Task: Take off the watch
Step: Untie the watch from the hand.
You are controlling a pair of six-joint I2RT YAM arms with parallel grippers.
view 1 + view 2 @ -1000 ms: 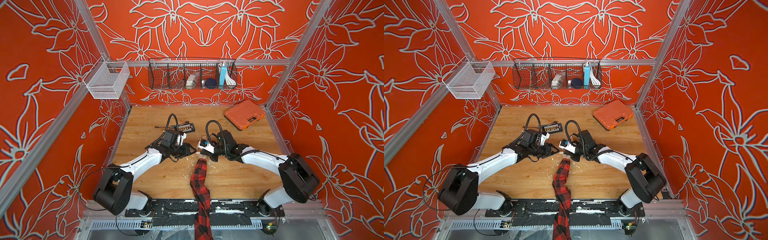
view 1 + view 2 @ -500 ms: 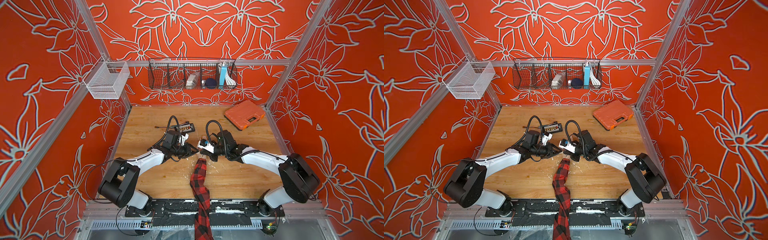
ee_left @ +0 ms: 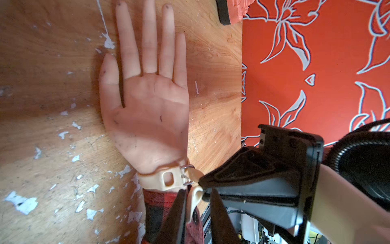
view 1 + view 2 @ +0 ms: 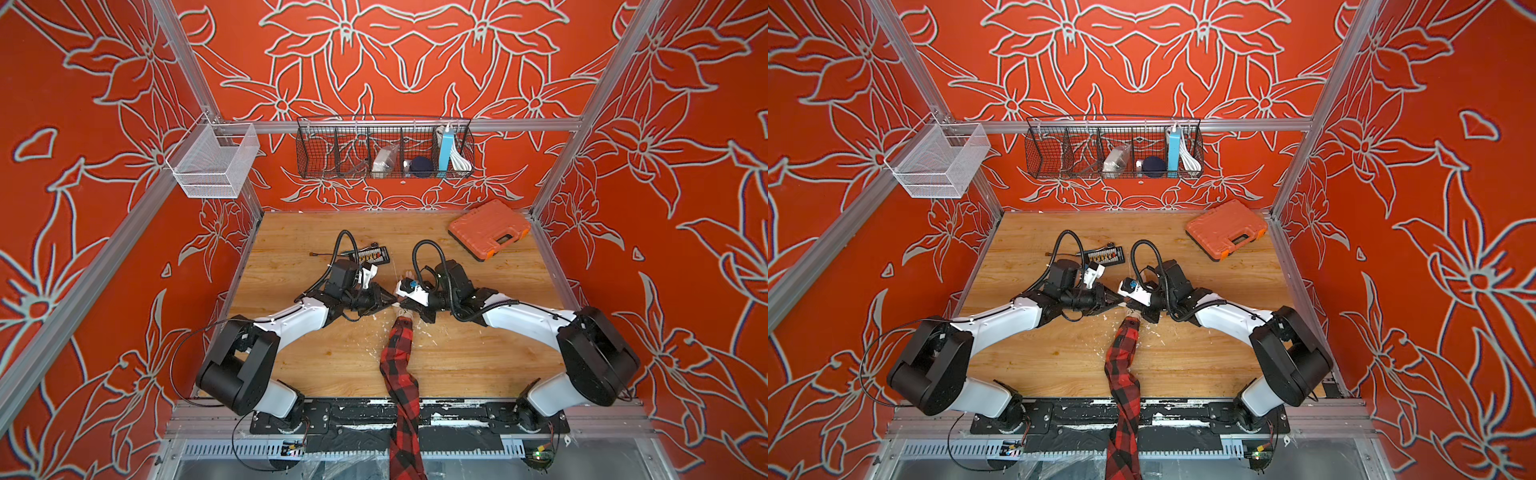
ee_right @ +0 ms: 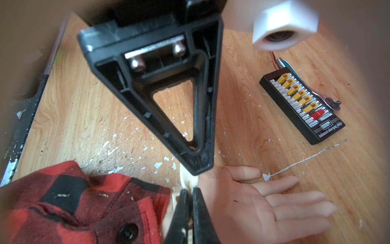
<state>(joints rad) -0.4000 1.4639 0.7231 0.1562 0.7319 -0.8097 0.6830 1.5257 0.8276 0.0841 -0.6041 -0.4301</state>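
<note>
A mannequin hand lies palm up on the wooden table, in a red plaid sleeve. The watch shows only as a cream strap with a metal buckle across the wrist; its face is hidden. My right gripper is shut, pinching the strap just past the buckle. The strap's loose tail hangs between the fingers of my left gripper; it rests against one finger and a gap is left to the other. In both top views the two grippers meet tip to tip over the wrist.
A black charging board with yellow plugs lies beyond the hand. An orange tool case sits at the back right. A black wire basket and a white mesh basket hang on the walls. White flakes litter the wood.
My left arm has pushed right, up to the wrist, and its jaws have narrowed around the strap's tail. The right arm has stayed put, shut on the strap.
</note>
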